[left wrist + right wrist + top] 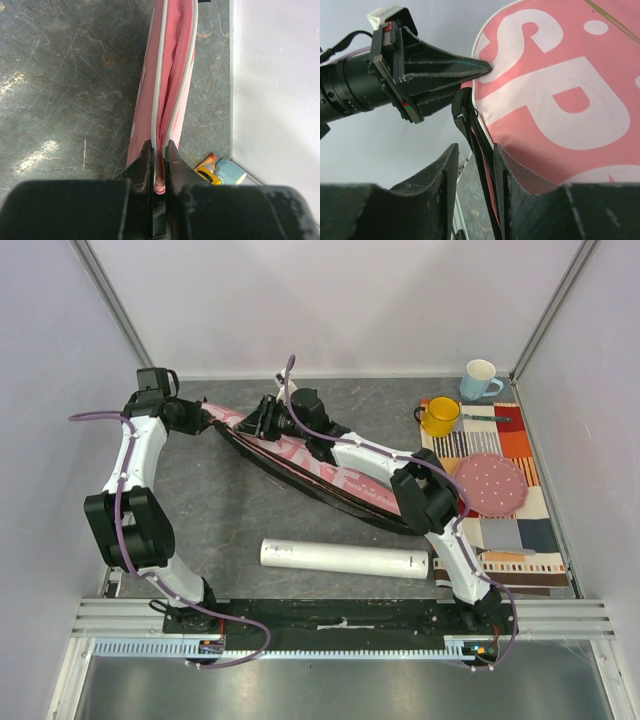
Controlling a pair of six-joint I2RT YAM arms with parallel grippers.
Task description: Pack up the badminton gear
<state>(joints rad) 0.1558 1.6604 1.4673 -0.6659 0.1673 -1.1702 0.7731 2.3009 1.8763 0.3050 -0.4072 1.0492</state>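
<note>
The grey table [220, 510] bears the pink "SPORT" racket bag [285, 450], lying diagonally from far left to near right. The long white tube [345, 558] lies nearer, apart from it. The left gripper [158, 147] pinches the bag's far-left edge. The right gripper [475, 147] stands narrowed around a black strap [468, 125]; whether it grips, I cannot tell.

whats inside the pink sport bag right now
Only pink lining shows between the white-piped edges of the bag, which the left gripper pinches. Whatever lies deeper inside is hidden by its fabric.
</note>
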